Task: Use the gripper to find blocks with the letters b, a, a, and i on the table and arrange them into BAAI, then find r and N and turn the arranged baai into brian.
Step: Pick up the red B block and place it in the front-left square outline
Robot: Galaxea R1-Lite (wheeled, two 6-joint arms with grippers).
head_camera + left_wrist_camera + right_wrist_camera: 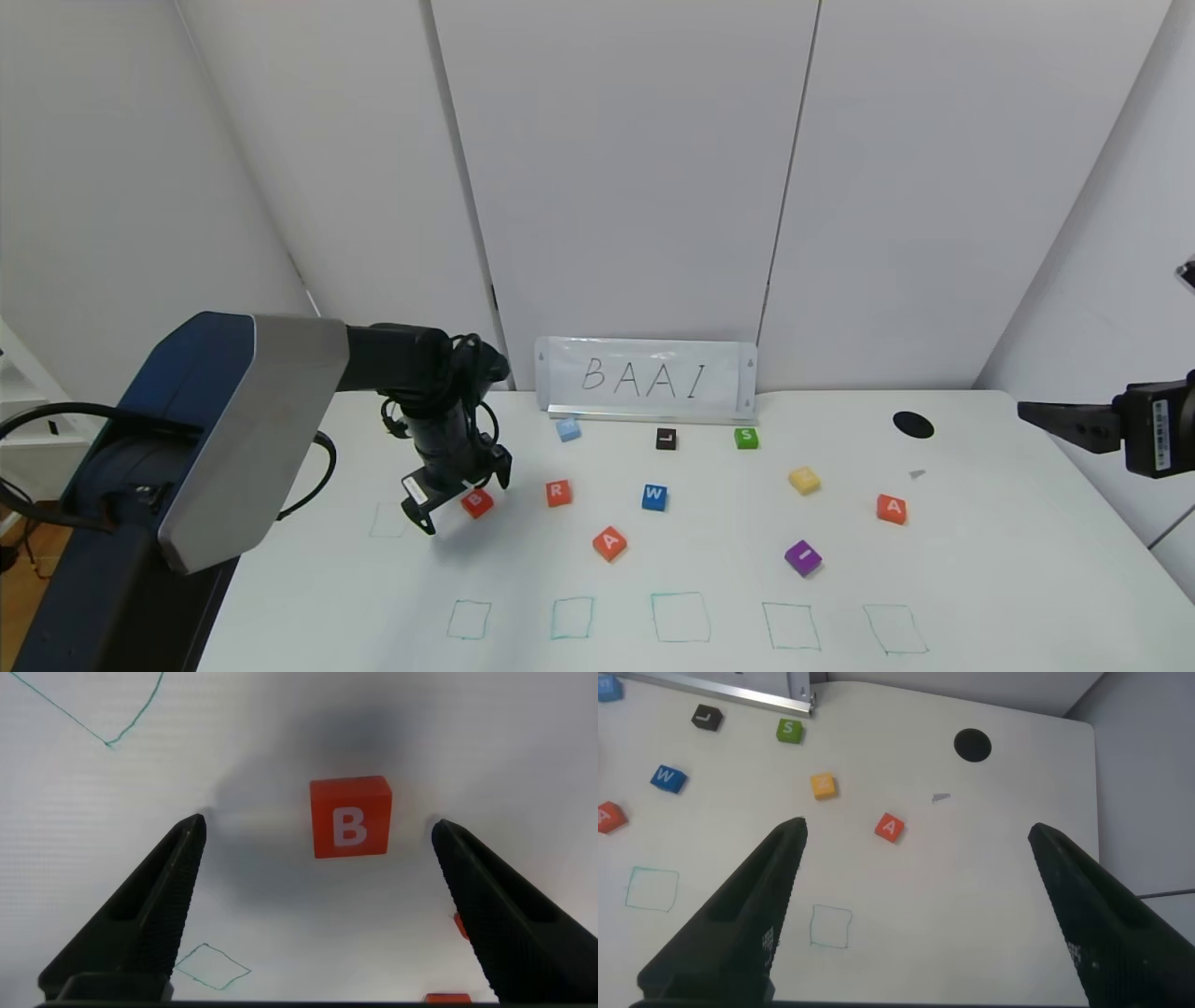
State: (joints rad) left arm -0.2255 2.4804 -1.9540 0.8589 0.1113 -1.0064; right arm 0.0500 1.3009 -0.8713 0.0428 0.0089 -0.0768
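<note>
While the left gripper [318,840] hangs with jaws apart around the B block [350,817] on the worktop [980,579], R [558,493] lies just beside. The right gripper [915,859] (jaws apart too) hovers well off; its wrist view shows an A block [889,827].

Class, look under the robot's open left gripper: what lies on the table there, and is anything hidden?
Below the left gripper, between its spread fingers, the orange-red B block lies on the white table, letter up, untouched. What the block itself covers cannot be seen.
</note>
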